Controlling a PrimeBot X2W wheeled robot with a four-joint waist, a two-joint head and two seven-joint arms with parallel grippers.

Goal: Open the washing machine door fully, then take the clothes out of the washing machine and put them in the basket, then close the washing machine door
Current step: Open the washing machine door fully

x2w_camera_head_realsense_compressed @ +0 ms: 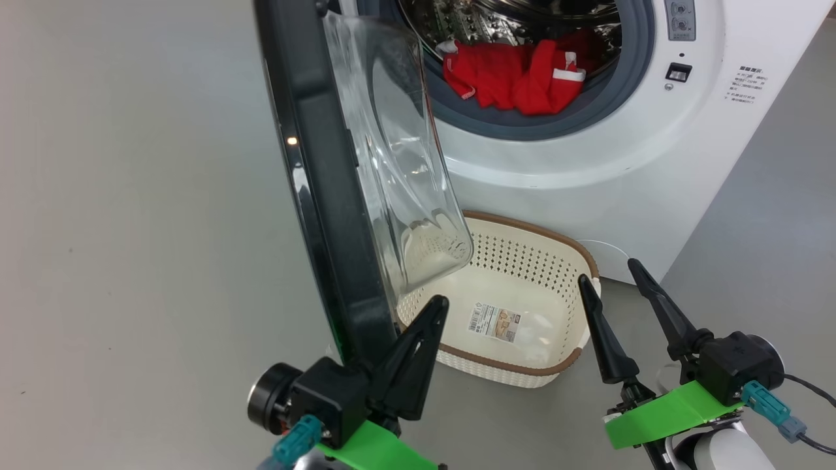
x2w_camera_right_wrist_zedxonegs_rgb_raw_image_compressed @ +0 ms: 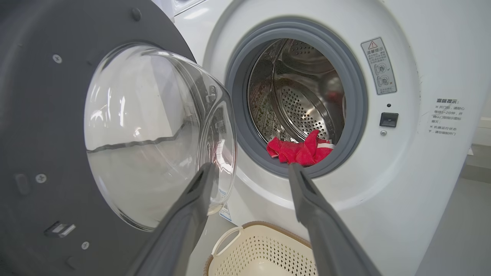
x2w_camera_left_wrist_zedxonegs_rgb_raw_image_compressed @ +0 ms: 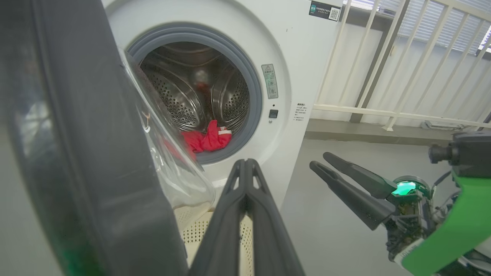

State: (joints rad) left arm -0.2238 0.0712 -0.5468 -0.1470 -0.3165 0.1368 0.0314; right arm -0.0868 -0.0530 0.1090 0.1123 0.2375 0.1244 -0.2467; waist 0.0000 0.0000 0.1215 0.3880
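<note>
Left gripper [x2w_camera_head_realsense_compressed: 436, 308]: fingers pressed together, nothing between them. It sits at the lower edge of the washing machine door [x2w_camera_head_realsense_compressed: 326, 196], just beside the black rim; contact cannot be confirmed. In the left wrist view the left gripper [x2w_camera_left_wrist_zedxonegs_rgb_raw_image_compressed: 245, 168] points toward the machine's front, below the opening.

Right gripper [x2w_camera_head_realsense_compressed: 609, 273]: fingers spread well apart, holding nothing, over the right end of the basket [x2w_camera_head_realsense_compressed: 522, 230]. The right wrist view has it [x2w_camera_right_wrist_zedxonegs_rgb_raw_image_compressed: 251, 168] aimed at the drum opening.

Door: swung out from the washing machine [x2w_camera_head_realsense_compressed: 588, 163], standing edge-on to the head camera, glass bowl [x2w_camera_head_realsense_compressed: 398, 163] bulging toward the machine.

Clothes [x2w_camera_head_realsense_compressed: 516, 75]: red with white trim, heaped at the front lip of the steel drum [x2w_camera_right_wrist_zedxonegs_rgb_raw_image_compressed: 299, 99], resting against the bottom of the grey rubber ring [x2w_camera_head_realsense_compressed: 627, 85].

Basket: on the floor [x2w_camera_head_realsense_compressed: 130, 261] against the machine's front, below the opening, left end under the glass bowl. Paper label [x2w_camera_head_realsense_compressed: 494, 324] shows on its bottom.
</note>
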